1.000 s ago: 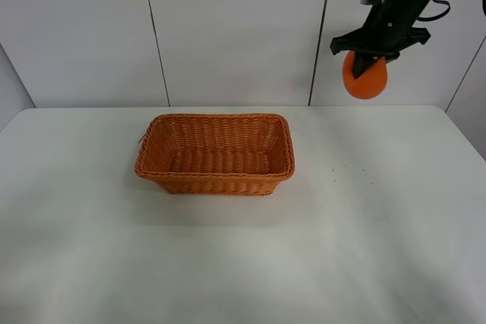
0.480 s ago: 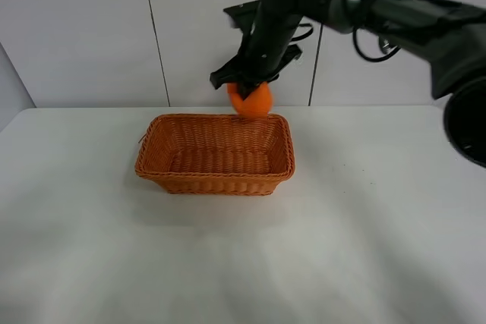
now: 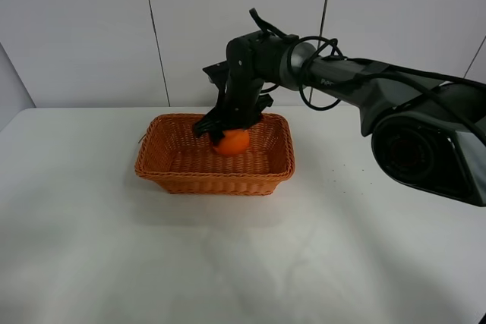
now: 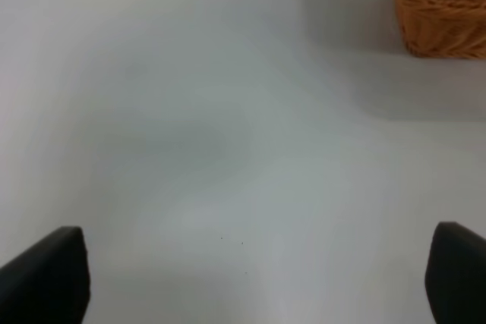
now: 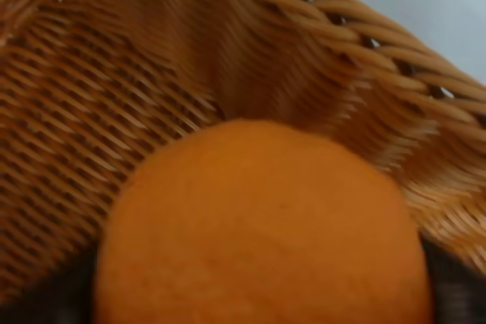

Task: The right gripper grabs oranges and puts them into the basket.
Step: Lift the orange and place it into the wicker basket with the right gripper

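Observation:
My right gripper reaches from the right down into the orange-brown wicker basket at the table's middle. It is shut on the orange, held low inside the basket near the back wall. In the right wrist view the orange fills the space between the dark fingers, with the woven basket wall close behind it. I cannot tell whether the orange touches the basket floor. My left gripper is open and empty over bare table; it does not show in the exterior view.
The white table stretches around the basket, with a white panelled wall behind. The left wrist view shows a corner of the basket off to one side of the left gripper.
My right arm carried the orange from high at the back right, leftward over the basket's back rim, then down into the basket. The basket has not moved.

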Robot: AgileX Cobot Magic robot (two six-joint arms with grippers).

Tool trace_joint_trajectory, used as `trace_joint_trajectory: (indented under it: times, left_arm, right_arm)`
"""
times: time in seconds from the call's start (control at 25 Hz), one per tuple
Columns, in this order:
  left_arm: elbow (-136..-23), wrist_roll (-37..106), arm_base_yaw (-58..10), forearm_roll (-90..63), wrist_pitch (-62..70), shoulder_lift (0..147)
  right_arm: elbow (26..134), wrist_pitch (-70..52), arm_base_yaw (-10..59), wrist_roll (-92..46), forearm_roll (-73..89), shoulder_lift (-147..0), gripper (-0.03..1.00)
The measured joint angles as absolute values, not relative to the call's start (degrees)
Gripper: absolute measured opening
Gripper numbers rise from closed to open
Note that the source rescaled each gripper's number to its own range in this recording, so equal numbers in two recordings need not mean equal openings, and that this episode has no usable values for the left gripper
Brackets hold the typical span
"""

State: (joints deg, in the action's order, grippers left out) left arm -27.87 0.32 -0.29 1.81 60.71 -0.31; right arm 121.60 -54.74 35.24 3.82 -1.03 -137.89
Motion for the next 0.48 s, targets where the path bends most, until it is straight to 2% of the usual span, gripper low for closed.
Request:
trace_joint_trajectory:
  times: [0.04,0.16,0.48]
  left_arm:
    - [-27.87,0.32,-0.29,1.81,60.71,-0.31]
    - [-27.87,0.32,-0.29,1.81,60.71,-0.31]
    - [-27.87,0.32,-0.29,1.81,60.71,-0.31]
  right_arm:
    - [121.60,-54.81,35.24,3.63,-0.73,-137.75,0.89]
    - [121.60,-55.89,35.24,2.89,0.00,-137.42,0.98]
    - [124.42,-66.55,34.83,2.06,0.00,-134.26,1.00]
